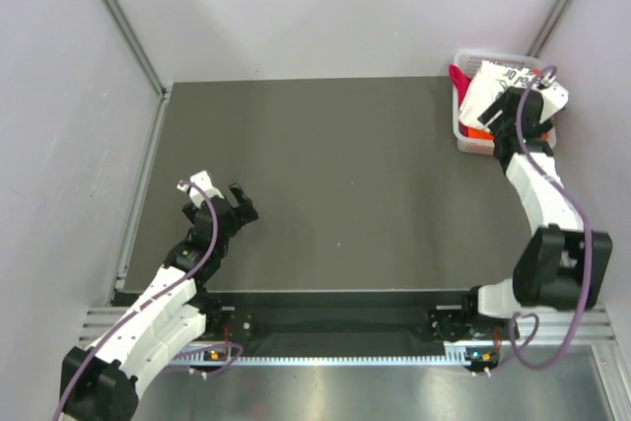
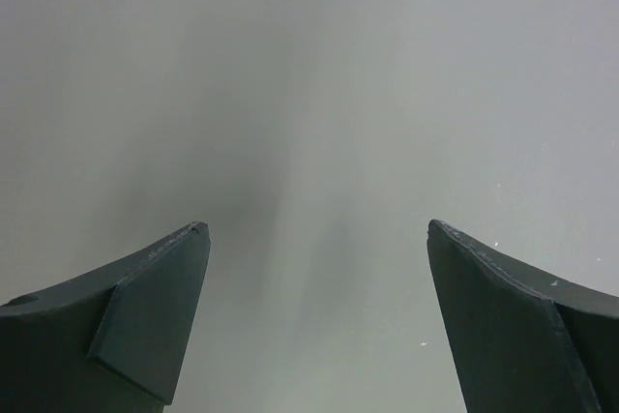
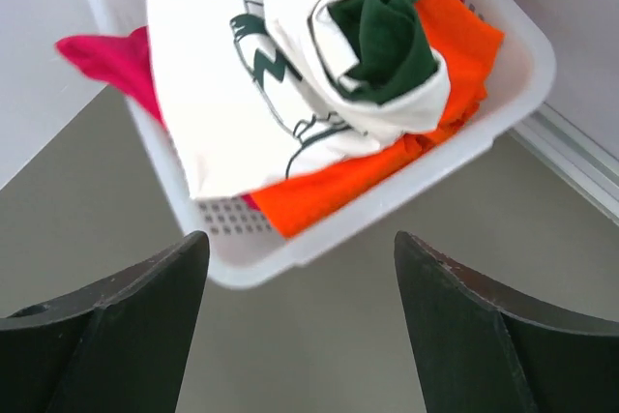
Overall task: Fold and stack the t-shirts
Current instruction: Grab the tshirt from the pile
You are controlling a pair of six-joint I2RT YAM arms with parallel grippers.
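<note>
A white lattice basket point(image 1: 463, 135) stands at the table's far right corner and holds the crumpled t-shirts. The white shirt with dark green parts and black print point(image 3: 242, 74) lies on top, over an orange shirt point(image 3: 387, 162) and a magenta one point(image 3: 106, 60). In the top view the white shirt point(image 1: 493, 86) shows above orange cloth point(image 1: 478, 132). My right gripper point(image 3: 302, 249) is open and empty, hovering just short of the basket's near rim point(image 3: 406, 200). My left gripper point(image 1: 225, 206) is open and empty over the bare mat at the near left; it also shows in the left wrist view point(image 2: 319, 229).
The dark mat point(image 1: 325, 175) covers the table. Grey walls close in on the left, back and right. A metal rail point(image 3: 571, 152) runs beside the basket along the right wall.
</note>
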